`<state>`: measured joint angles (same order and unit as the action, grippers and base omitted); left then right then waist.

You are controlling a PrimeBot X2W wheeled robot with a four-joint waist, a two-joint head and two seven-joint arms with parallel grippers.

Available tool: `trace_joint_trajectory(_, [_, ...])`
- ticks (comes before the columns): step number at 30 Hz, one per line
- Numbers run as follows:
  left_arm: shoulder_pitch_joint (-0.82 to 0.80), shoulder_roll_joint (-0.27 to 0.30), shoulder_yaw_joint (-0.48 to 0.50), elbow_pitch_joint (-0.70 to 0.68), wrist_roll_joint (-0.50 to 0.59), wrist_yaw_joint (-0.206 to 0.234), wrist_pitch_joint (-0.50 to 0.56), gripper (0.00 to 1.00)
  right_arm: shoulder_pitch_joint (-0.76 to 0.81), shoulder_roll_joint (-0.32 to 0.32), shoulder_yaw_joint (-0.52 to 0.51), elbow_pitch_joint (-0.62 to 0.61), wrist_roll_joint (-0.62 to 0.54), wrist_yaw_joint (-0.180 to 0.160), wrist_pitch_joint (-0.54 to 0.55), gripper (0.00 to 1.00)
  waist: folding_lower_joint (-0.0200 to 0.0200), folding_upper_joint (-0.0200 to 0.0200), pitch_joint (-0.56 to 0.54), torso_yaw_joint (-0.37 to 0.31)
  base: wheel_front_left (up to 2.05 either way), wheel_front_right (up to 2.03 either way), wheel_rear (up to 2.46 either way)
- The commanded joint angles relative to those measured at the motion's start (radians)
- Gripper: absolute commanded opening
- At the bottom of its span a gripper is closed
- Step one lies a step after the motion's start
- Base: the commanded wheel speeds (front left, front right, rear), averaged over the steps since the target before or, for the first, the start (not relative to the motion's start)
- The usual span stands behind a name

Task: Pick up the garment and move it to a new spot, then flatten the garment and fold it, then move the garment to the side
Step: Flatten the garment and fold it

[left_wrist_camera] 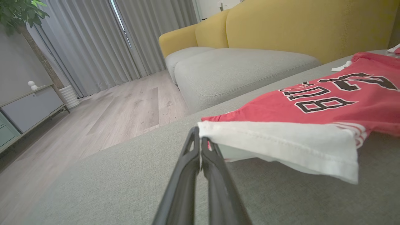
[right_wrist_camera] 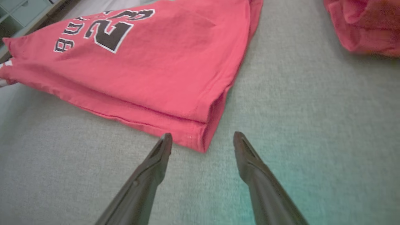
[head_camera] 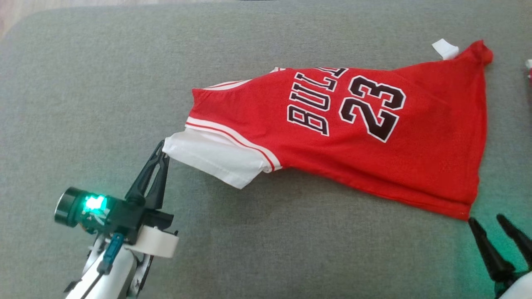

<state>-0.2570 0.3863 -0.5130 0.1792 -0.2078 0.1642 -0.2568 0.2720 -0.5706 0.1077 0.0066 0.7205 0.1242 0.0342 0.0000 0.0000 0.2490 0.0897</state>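
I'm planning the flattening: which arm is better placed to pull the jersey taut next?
Left, probably. The left gripper is shut on the white sleeve at its edge, so it can pull at once. The right gripper stands open at the hem corner of the jersey, gripping nothing, and would have to close first.

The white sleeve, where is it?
In the head view the white sleeve sticks out at the left end of the red jersey on the grey cushion, its corner pinched by the left hand.
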Motion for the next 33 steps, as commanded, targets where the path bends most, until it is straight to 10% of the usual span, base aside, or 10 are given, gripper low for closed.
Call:
trace_joint_trajectory(1, [-0.012, 0.015, 0.053, -0.033, 0.011, 0.004, -0.005, 0.00, 0.001, -0.019, -0.003, -0.034, -0.017, 0.007, 0.005, 1.00, 0.0000, 0.0000, -0.002, -0.005, 0.00, 0.00, 0.00])
trace_joint_trajectory(21, [-0.061, -0.027, 0.062, -0.022, 0.047, -0.024, -0.005, 0.00, -0.100, 0.025, 0.037, 0.046, 0.077, 0.007, 0.024, 1.00, 0.0000, 0.0000, 0.063, 0.030, 0.00, 0.00, 0.00])
trace_joint_trajectory(22, [-0.063, -0.027, 0.064, -0.022, 0.048, -0.024, -0.005, 0.00, -0.100, 0.022, 0.038, 0.047, 0.081, 0.007, 0.021, 0.95, 0.0000, 0.0000, 0.065, 0.031, 0.00, 0.00, 0.00])
trace_joint_trajectory(26, [-0.066, -0.031, 0.073, -0.020, 0.052, -0.025, -0.005, 0.00, -0.093, 0.014, 0.046, 0.048, 0.097, 0.007, 0.014, 0.05, 0.0000, 0.0000, 0.069, 0.035, 0.00, 0.00, 0.00])
trace_joint_trajectory(33, [-0.062, -0.037, 0.088, -0.011, 0.055, -0.029, -0.005, 0.00, -0.065, -0.008, 0.047, 0.030, 0.122, 0.007, 0.004, 0.00, 0.0000, 0.0000, 0.050, 0.034, 0.00, 0.00, 0.00])
